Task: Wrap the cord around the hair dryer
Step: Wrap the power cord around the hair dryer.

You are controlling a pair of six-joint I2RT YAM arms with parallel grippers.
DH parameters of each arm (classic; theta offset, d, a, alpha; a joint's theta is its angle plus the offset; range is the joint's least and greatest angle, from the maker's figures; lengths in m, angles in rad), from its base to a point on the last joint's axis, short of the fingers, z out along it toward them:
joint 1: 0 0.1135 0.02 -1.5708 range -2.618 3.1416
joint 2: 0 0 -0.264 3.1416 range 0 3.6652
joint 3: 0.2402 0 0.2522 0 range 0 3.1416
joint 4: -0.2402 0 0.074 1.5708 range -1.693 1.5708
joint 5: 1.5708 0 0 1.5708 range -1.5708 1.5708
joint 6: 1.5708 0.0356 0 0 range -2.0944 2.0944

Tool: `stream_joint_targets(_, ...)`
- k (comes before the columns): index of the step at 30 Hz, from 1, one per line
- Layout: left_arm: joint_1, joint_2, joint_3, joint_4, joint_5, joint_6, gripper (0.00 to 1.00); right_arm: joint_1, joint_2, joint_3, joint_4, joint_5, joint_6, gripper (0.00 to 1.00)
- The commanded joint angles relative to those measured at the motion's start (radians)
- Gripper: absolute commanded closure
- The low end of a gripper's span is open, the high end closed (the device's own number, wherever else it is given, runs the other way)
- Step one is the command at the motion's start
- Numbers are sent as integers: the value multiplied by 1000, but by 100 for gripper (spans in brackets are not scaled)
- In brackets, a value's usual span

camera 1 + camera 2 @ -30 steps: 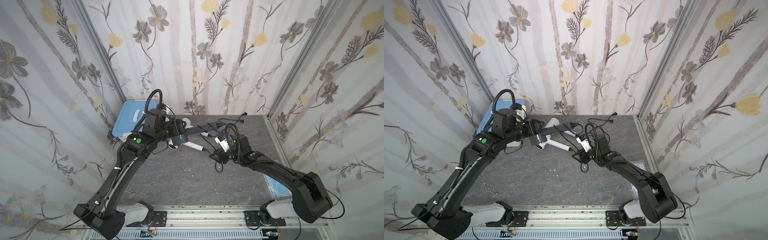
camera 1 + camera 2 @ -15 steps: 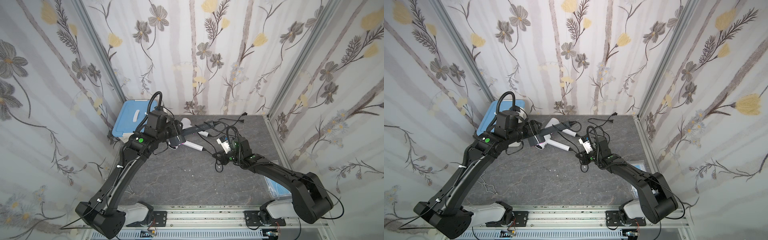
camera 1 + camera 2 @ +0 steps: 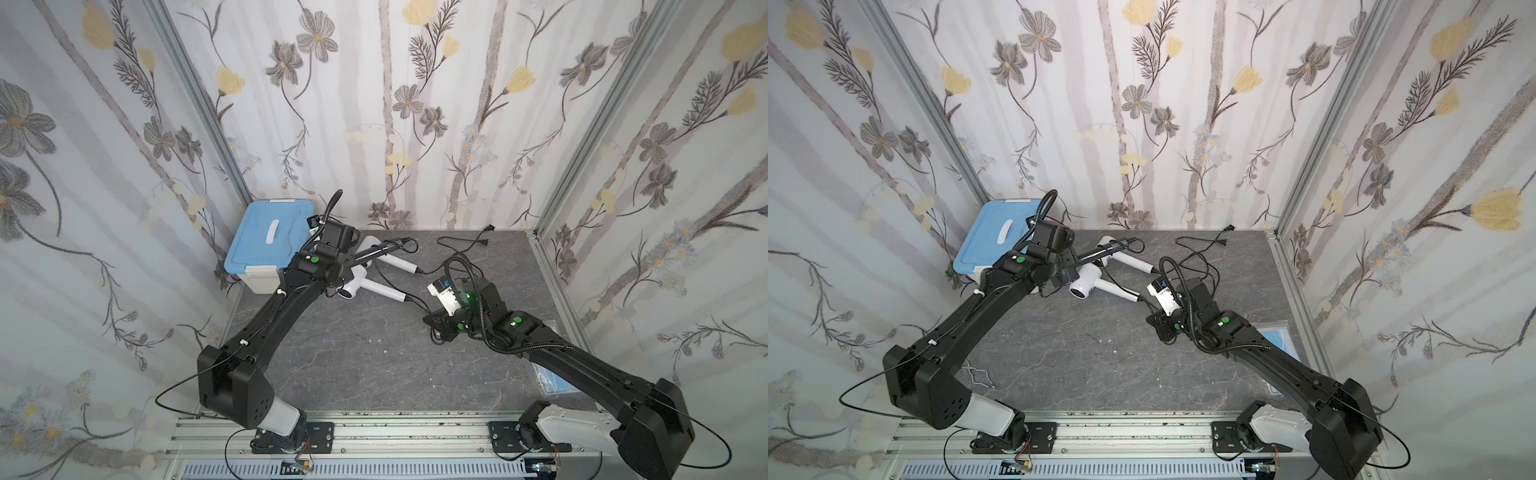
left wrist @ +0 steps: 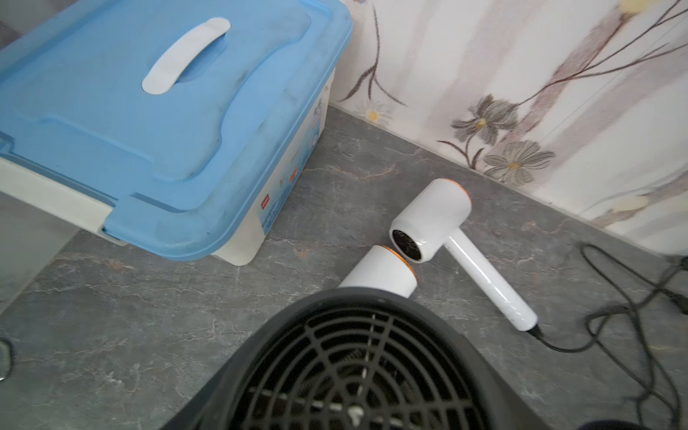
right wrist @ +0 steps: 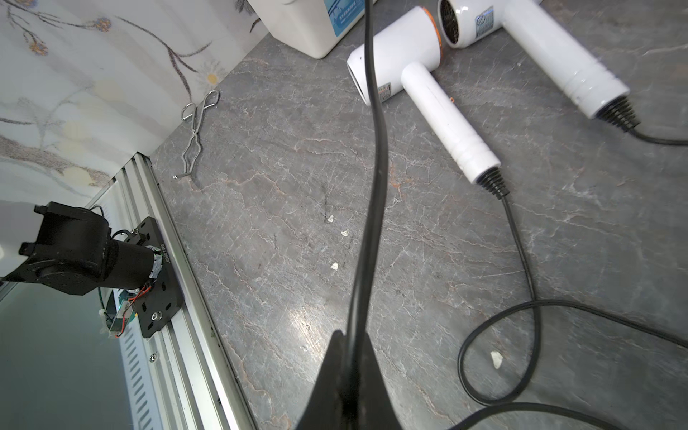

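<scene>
A black hair dryer is held by my left gripper above the table's back left. Its rear grille fills the near part of the left wrist view and hides the fingers. Its handle points to the right. My right gripper is shut on the black cord, which rises taut from the fingertips. In a top view that gripper sits low at mid-table. More cord loops on the table, and the plug lies near the back wall.
Two white hair dryers lie on the grey table under and beside the left arm. A blue-lidded box stands at the back left corner. Metal tongs lie at the left edge. A blue packet lies at the right edge.
My right gripper's jaws have closed on the cord. The left arm has shifted slightly with the black hair dryer in it.
</scene>
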Motion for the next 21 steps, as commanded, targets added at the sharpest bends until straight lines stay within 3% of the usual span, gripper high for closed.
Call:
stream_joint_targets(1,2,53,32,52,-115,68,100,15,-40,78,-146,60,-31,100)
stream_joint_targets(8,-14,146,47,48,-58,117,100,19,-80,215,-244,90,-77,100)
stream_joint_targets(21,-96,158,-28,-56,-11,237,100,18,75,549,-355,256,-275,100)
